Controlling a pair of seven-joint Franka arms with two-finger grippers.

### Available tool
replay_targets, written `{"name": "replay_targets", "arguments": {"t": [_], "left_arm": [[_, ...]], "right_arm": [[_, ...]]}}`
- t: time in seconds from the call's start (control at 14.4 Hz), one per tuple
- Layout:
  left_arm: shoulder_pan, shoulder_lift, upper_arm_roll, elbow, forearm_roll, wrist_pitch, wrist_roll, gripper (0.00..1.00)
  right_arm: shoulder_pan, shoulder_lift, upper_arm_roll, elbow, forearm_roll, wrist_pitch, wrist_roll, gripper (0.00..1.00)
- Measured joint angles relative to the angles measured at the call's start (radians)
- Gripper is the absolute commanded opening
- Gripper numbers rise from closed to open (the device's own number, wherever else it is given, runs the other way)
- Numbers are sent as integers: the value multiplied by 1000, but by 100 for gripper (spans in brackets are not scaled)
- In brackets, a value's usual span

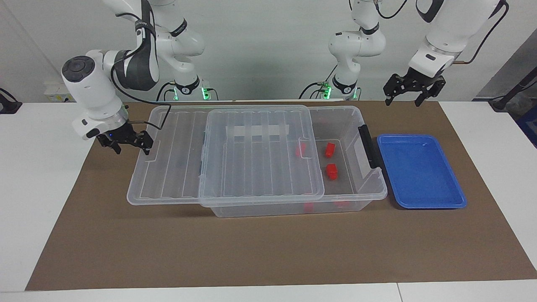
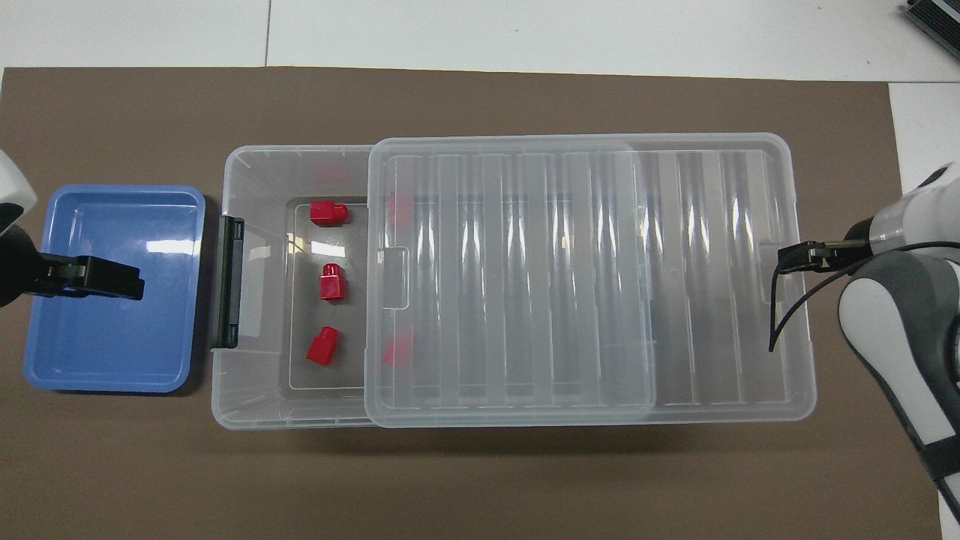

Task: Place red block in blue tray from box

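The box (image 1: 371, 187) is a clear bin. Its ribbed lid (image 1: 251, 167) is slid toward the right arm's end, so the end beside the blue tray (image 1: 419, 172) is uncovered. Three red blocks (image 2: 332, 283) lie in the uncovered part, and others show through the lid. The blue tray (image 2: 112, 337) holds nothing. My left gripper (image 1: 403, 100) is open, up in the air over the tray (image 2: 112, 279). My right gripper (image 1: 131, 147) is open at the lid's shifted end (image 2: 787, 259).
A black clip handle (image 1: 369, 147) sits on the box's end wall facing the tray. A brown mat (image 1: 251, 251) covers the table under everything. White table shows around the mat.
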Motion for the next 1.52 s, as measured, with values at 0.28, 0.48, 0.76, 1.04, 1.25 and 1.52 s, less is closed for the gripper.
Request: {"name": "replay_targets", "arguments": {"t": [0.28, 0.48, 0.76, 1.04, 1.25, 1.52], "left_arm": [[0, 0, -2, 0, 0, 7, -45, 100], [-7, 0, -14, 0, 0, 47, -191, 100], [-51, 1, -42, -6, 0, 115, -399, 100], [-102, 2, -46, -93, 0, 260, -519, 100], [-139, 7, -48, -167, 22, 365, -608, 100], [-210, 64, -51, -221, 110, 471, -691, 100]], "right_arm": [[-6, 0, -4, 0, -2, -1, -16, 100], [-6, 0, -8, 0, -5, -1, -24, 100], [-6, 0, -8, 2, -6, -2, -24, 100], [-5, -2, -7, 31, -6, -38, -24, 100], [-4, -3, -1, 68, -6, -76, -24, 100], [-3, -27, 3, 114, -6, -112, -24, 100]]}}
